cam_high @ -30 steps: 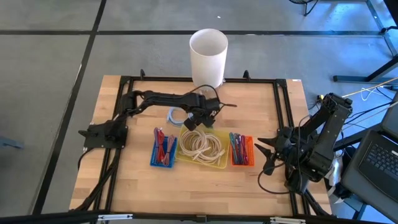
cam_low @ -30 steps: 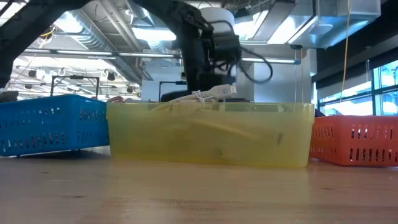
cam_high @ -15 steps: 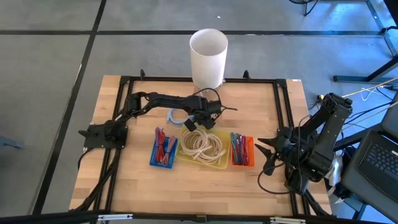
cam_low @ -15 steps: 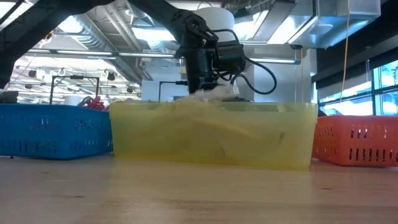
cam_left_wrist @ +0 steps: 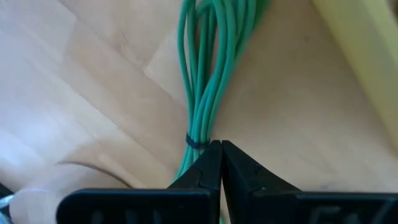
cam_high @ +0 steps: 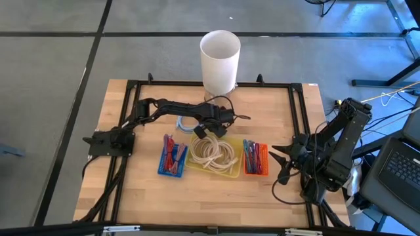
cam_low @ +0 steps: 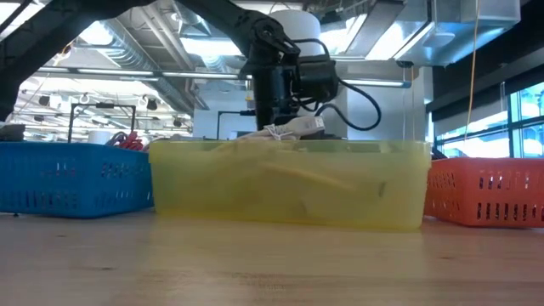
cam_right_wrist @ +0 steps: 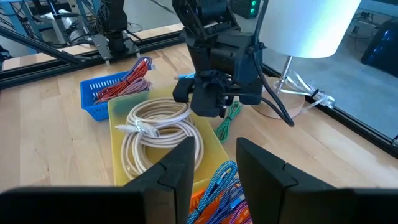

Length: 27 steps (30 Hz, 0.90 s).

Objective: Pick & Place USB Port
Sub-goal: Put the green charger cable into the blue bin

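We see the green cable bundle (cam_left_wrist: 205, 81) lying flat on the tabletop (cam_high: 138, 190) just beyond the far rim of the yellow bin (cam_high: 226, 172), which we take as our landmark. The left gripper (cam_left_wrist: 221, 163) is right over that bundle, at the dark tie around it, with its 2 fingers pressed together and nothing between them. Inside the yellow bin lies a coil of beige cable (cam_right_wrist: 155, 134), one end of it sticking up above the rim in the low view. A blue basket (cam_high: 172, 157) of red cables sits just beside the bin on the left arm's side, and an orange basket (cam_high: 255, 159) of mixed cables just beside it on the other side. A white cylinder (cam_high: 220, 60) stands beyond the bin at the tabletop's far edge. The right gripper (cam_right_wrist: 212, 163) waits well apart from the bin, past the orange basket, its fingers spread and empty.
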Available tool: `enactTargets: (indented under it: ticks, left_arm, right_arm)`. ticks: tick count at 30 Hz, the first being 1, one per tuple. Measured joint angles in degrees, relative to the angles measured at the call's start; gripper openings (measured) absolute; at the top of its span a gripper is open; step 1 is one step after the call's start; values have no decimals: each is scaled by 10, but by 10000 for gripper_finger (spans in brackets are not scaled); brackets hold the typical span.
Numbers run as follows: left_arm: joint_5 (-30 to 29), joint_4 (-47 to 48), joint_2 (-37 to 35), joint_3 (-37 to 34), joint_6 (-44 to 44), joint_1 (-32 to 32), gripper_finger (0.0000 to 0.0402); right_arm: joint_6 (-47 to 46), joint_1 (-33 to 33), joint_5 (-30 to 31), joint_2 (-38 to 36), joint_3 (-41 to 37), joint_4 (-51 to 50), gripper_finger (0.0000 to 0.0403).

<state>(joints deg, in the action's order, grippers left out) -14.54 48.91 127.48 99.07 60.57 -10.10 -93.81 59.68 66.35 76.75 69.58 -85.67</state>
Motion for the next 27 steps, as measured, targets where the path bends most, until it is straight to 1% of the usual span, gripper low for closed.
enactTargets:
  ticks: [5,10,12,16,19,23,27]
  left_arm:
    - [-23,7,-8,0,2,-1,1]
    - [-23,6,-32,0,2,-1,1]
    - [-17,5,-41,1,2,-2,1]
    - [20,6,-42,1,4,-10,1]
    - [26,-2,-41,1,33,-15,3]
    - [16,-27,-41,1,78,-13,25]
    - [4,-35,-41,1,92,-13,65]
  right_arm:
    - [0,0,0,0,0,0,122]
    - [0,0,0,0,0,0,122]
    - [0,0,0,0,0,0,122]
    - [0,0,0,0,0,0,122]
    - [0,0,0,0,0,2,122]
    - [0,0,0,0,0,2,122]
    - [0,0,0,0,0,2,122]
